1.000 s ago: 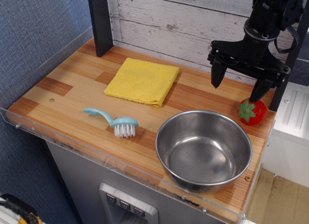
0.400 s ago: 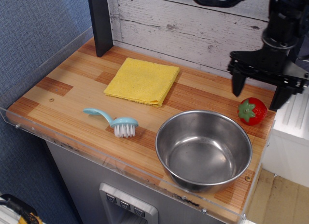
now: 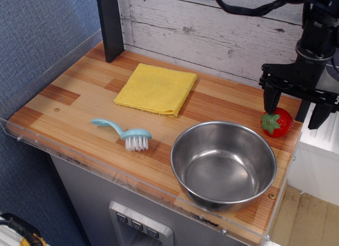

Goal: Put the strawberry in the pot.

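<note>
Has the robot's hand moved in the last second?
Yes. The hand shifted right and a little lower, from over the counter left of the strawberry to straddling above it, judged against the unmoved bowl.

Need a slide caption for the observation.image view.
Open gripper poised over the strawberry, which sits on the wooden counter beside the empty pot.

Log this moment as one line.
phase: approach | gripper: open, above strawberry | strawberry: on counter, right of pot | pot: empty
</note>
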Robot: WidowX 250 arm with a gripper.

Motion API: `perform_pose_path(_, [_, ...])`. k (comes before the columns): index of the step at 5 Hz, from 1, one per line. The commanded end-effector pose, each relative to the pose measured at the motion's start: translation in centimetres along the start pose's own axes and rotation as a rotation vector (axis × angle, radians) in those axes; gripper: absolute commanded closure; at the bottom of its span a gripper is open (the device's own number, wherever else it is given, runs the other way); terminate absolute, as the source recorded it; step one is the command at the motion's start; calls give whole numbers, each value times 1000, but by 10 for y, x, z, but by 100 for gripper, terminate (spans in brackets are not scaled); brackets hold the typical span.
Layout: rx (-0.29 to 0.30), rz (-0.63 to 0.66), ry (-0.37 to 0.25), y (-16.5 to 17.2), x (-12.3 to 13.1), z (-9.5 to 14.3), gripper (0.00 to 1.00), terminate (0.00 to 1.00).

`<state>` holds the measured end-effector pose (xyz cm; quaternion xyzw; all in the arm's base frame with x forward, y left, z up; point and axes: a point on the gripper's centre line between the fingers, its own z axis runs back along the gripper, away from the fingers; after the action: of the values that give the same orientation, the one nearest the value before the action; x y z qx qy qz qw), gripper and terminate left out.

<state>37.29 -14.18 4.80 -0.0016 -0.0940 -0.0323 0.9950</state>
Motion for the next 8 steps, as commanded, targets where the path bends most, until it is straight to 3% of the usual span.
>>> perform_pose_path(1, [4, 4, -3, 30, -9, 9, 0, 0])
perform_pose_path(4, [11, 16, 18, 39, -20, -5, 0, 0])
perform_pose_path(5, [14, 22, 26, 36, -23, -9, 100, 0])
perform_pose_path(6, [21, 27, 23, 32, -23, -9, 100, 0])
perform_pose_path(7, [13, 28, 31, 32, -22, -6, 0, 0])
perform_pose_path(8, [12, 41, 24, 38, -20, -3, 0, 0])
